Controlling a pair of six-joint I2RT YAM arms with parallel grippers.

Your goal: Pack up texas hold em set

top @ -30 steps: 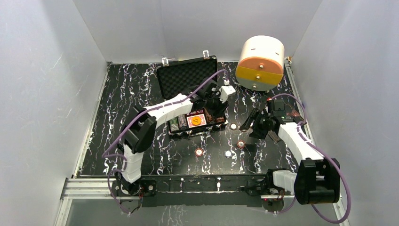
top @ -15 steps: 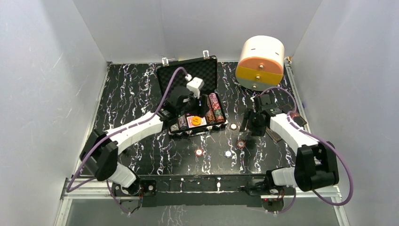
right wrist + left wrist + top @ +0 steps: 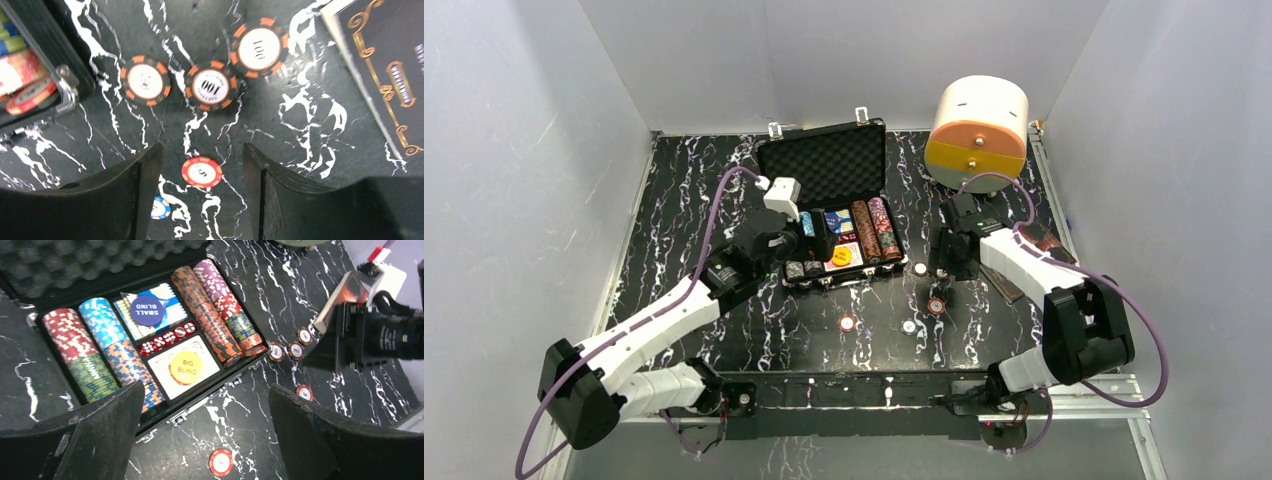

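Note:
The black briefcase [image 3: 769, 165] lies open, its foam lid up. Rows of striped poker chips [image 3: 212, 315], red dice [image 3: 167, 339], a red-backed card deck [image 3: 160, 365] and the yellow disc [image 3: 185, 367] sit in its tray. My left gripper [image 3: 206, 390] hangs open and empty above the case's left-hand chip rows. Three orange-and-black chips [image 3: 211, 85] lie loose right of the case. A red chip [image 3: 201, 171] lies on the table beneath the open fingers of my right gripper [image 3: 201, 150], untouched. More loose chips [image 3: 848, 323] lie in front.
A white-and-orange drawer box [image 3: 977, 135] stands at the back right. A brown book [image 3: 385, 60] lies right of the right gripper. A blue-edged chip [image 3: 160, 207] shows behind the right gripper's left finger. White walls close in the table [image 3: 694, 190].
My left gripper pulled back from the case's right-hand chip rows toward the near left and opened wide. My right gripper stayed over the loose chips.

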